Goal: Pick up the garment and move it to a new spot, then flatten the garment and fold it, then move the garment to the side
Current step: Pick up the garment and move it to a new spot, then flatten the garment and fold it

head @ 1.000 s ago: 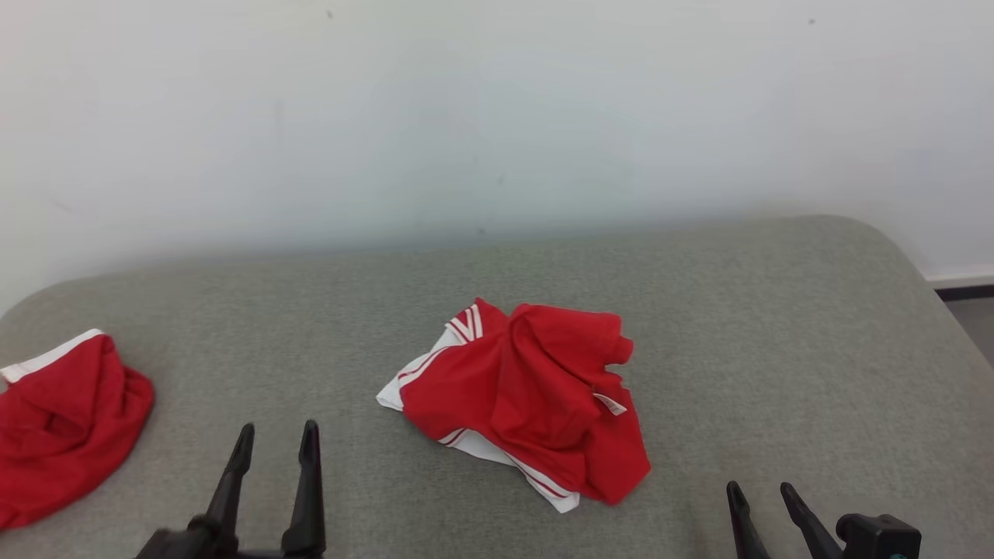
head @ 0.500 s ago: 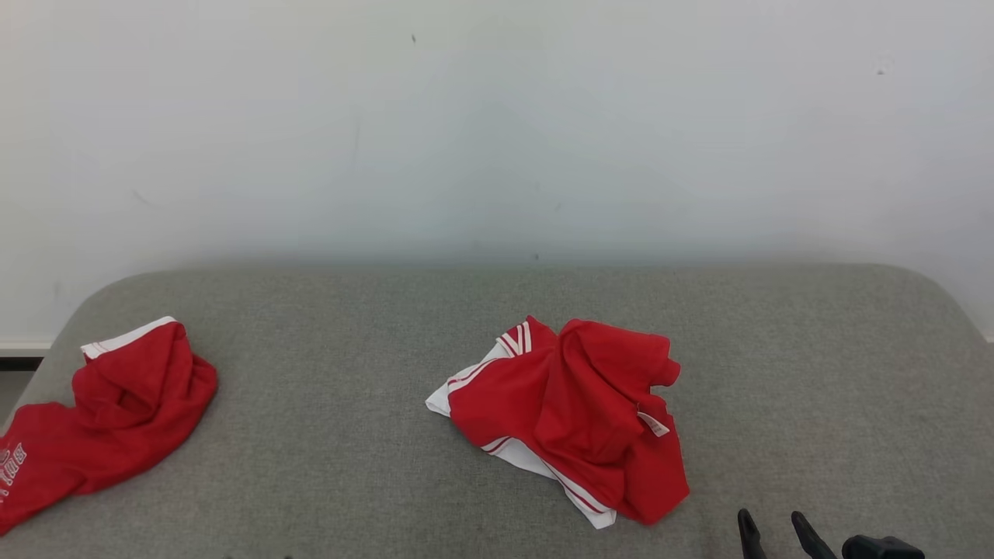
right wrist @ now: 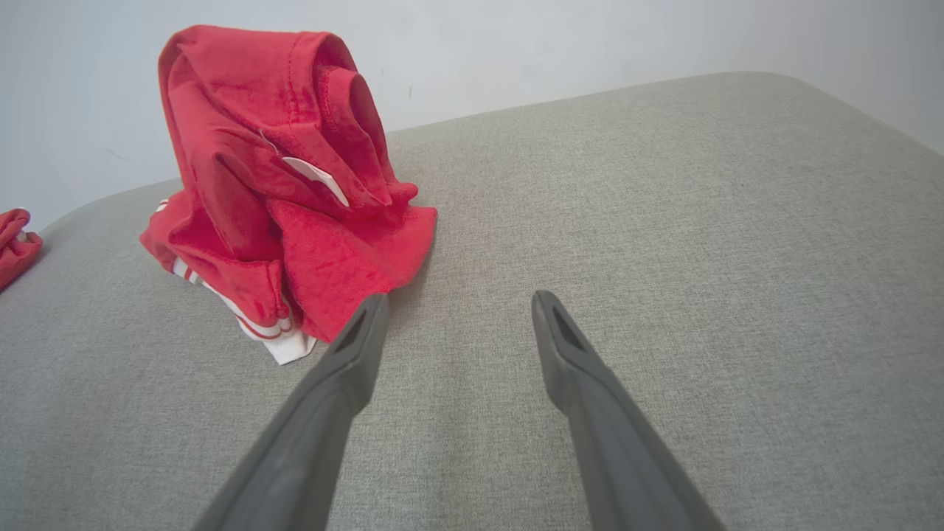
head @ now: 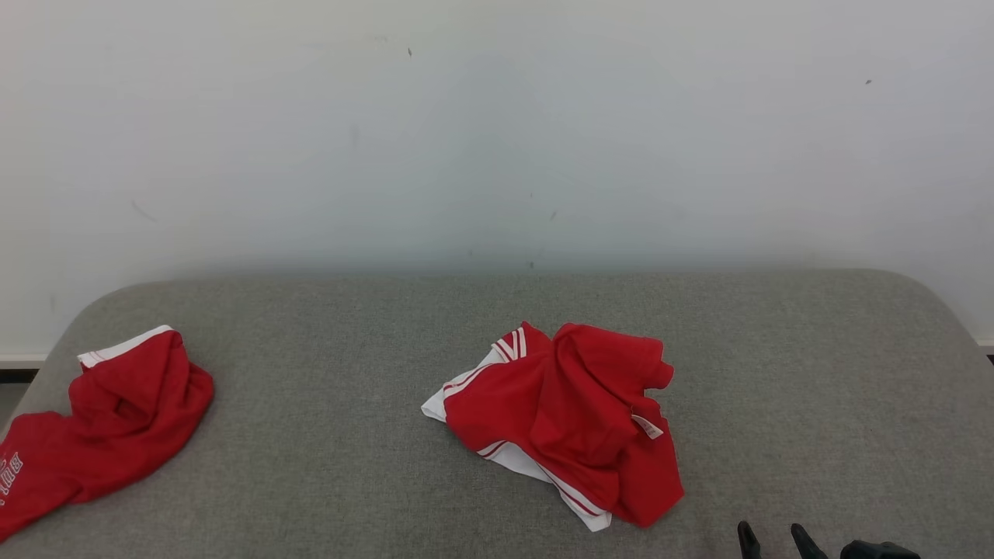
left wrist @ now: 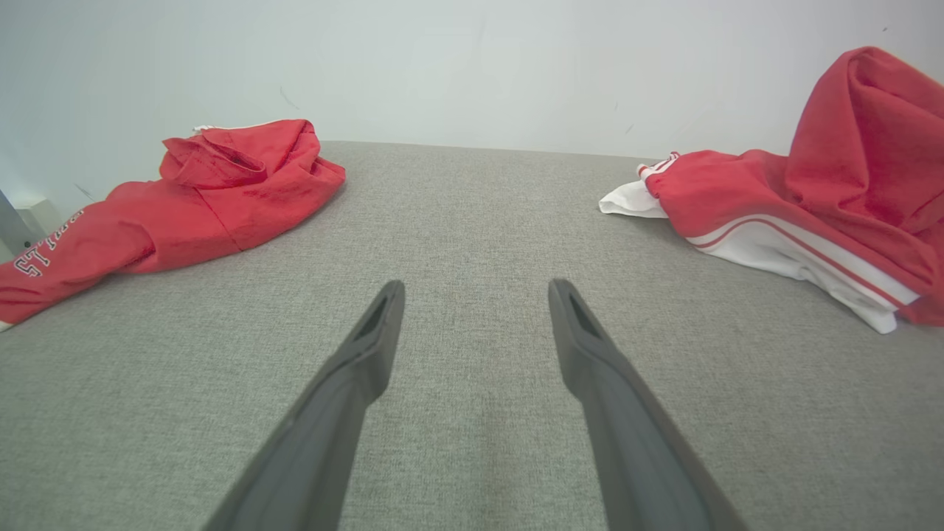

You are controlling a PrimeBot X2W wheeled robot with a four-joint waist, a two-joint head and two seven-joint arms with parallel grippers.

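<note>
Centrally, the garment (head: 559,411) bears 1 white tag (head: 647,425) (print unreadable).

The work surface (head: 311,466) is a broad pad covered in grey woven fabric, with rounded far corners. Directly behind it stands a plain white wall (head: 497,116), matt and marked by a few small dark specks (head: 409,52). A pale baseboard (head: 19,361) runs at the wall's lower left. Lighting is even and diffuse, with a soft shadow along the wall's foot.

2 red garments (head: 559,423) (head: 116,423), 1 grey cushion (head: 349,473), 4 fingers (left wrist: 354,383) (right wrist: 590,383).
</note>
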